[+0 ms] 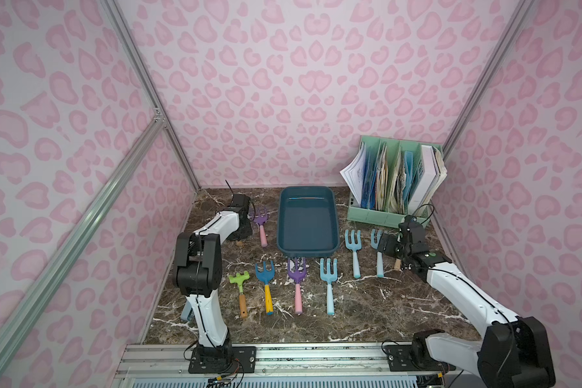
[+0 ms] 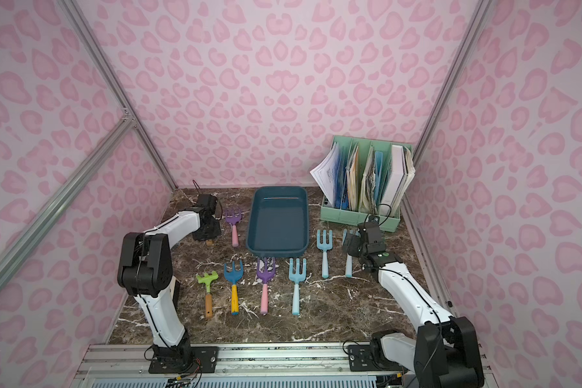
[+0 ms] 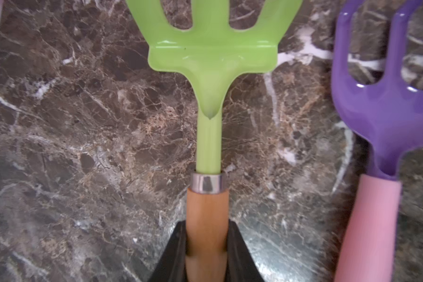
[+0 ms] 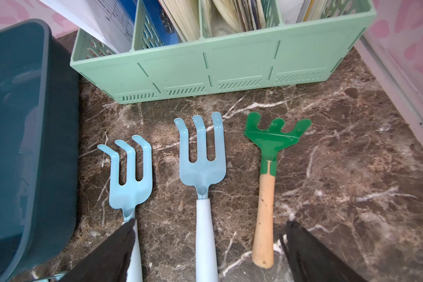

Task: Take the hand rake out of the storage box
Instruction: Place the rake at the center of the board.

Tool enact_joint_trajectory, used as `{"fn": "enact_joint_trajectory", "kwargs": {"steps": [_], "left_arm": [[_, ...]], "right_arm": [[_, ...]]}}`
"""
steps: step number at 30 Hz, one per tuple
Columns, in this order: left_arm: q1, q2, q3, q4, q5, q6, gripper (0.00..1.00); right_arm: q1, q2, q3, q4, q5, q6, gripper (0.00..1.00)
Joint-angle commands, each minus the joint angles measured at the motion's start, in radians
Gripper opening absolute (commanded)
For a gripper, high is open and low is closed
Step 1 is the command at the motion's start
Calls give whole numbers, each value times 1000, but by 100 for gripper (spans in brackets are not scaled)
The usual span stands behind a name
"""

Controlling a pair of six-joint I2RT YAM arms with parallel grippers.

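A: Checking: is it out yet?
B: Yes, I judge. The storage box (image 1: 306, 221) sits empty; my left tool (image 3: 206, 244) is clamped on the hand rake (image 3: 213, 56), low by the desk's (image 1: 367, 302) left edge. Right tool (image 4: 209, 234) gapes, empty. Only release left.

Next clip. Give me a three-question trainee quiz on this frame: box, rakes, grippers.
1. True or false: a rake lies inside the storage box.
2. Which gripper is shut on the wooden handle of the light-green rake? A) left B) right
3. Fill in: the pink-handled rake beside it has a ___ head.
Key: 1 false, the box is empty. 2 A, the left gripper; the right gripper is open. 3 purple.
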Motion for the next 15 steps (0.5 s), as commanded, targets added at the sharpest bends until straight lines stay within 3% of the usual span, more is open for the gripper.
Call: {"fn": "enact_joint_trajectory", "kwargs": {"steps": [1, 10, 11, 13, 15], "left_arm": [[32, 33, 27, -81, 55, -30, 11], [38, 75, 51, -151, 91, -40, 23], [38, 71, 48, -148, 97, -41, 27], [36, 48, 29, -137, 100, -49, 51], [32, 13, 17, -137, 84, -54, 66]], "right_arm": [[0, 13, 13, 26, 15, 8, 98], [4, 22, 13, 29, 17, 9, 98], [5, 23, 13, 31, 14, 9, 98], [7, 28, 14, 34, 11, 8, 98], [8, 36, 17, 34, 10, 7, 98]]}}
